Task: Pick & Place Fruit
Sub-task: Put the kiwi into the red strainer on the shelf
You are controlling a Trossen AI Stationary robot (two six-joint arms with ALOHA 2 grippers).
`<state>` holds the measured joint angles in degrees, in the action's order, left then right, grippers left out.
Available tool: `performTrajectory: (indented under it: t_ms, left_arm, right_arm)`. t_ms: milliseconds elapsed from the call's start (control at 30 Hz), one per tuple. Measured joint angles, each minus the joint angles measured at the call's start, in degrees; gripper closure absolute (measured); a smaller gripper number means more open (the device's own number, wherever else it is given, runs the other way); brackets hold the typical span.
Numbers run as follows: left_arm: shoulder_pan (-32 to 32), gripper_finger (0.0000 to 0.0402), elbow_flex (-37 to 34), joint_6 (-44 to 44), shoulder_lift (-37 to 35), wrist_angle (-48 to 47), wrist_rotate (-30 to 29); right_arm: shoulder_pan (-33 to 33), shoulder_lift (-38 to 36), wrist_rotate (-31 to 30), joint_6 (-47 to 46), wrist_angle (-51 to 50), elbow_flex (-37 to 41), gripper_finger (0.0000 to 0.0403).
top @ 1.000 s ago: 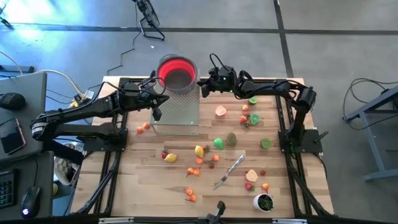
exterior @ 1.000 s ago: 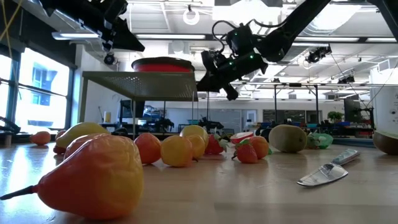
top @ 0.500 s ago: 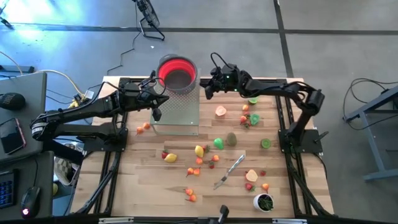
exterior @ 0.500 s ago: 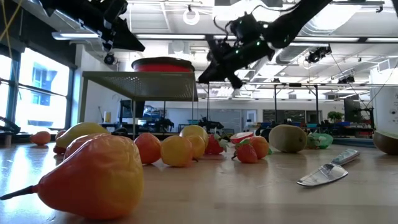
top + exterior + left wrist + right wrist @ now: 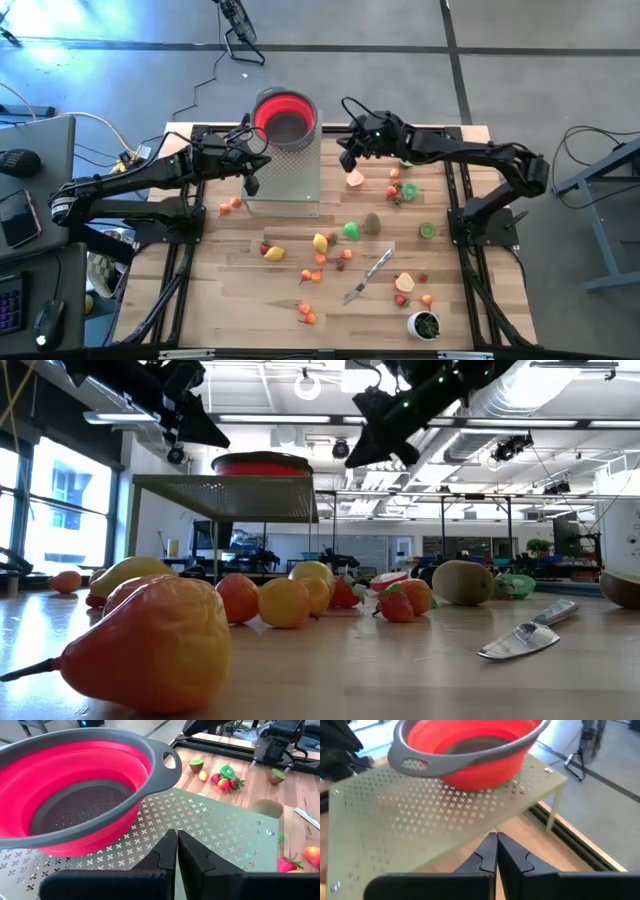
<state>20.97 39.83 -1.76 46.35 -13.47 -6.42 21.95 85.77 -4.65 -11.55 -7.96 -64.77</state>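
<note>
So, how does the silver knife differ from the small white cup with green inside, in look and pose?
The silver knife is long, thin and lies flat on the wood, at a slant; the white cup is short, round and stands upright. The knife is bare metal, while the cup holds something green. The knife lies among fruit pieces mid-table; the cup stands nearer the table's edge. Neither is touched by a gripper.

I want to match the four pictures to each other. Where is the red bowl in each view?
High view: the red bowl is at the table's far edge, on the perforated metal shelf.
Low view: only its rim shows, above the shelf, left of centre.
Left wrist view: the bowl fills the picture's left half.
Right wrist view: the bowl is at the top centre.
Shared landmark: the perforated shelf under the bowl.
</note>
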Motion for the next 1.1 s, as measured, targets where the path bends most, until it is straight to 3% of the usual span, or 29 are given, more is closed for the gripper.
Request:
performTrajectory:
  t_ms: [400,733,900,1100]
  left_arm:
    - [0.0,0.0391,0.0,2.7,0.0,0.0,0.0]
    - [0.0,0.0391,0.0,2.8,0.0,0.0,0.0]
    - [0.0,0.0391,0.0,0.8,0.0,0.0,0.6]
    - [0.0,0.0391,0.0,0.5,0.0,0.0,8.5]
  right_arm:
    - [-5.7,-8.6,-12.0,-4.0,-18.8,0.0,0.0401]
    - [-8.1,-13.3,-13.2,-8.1,-30.1,0.0,0.0401]
    - [-8.1,-13.4,-9.2,-9.4,-32.4,0.0,0.0401]
    - [-8.1,-13.2,0.2,-11.1,-33.6,0.0,0.0401]
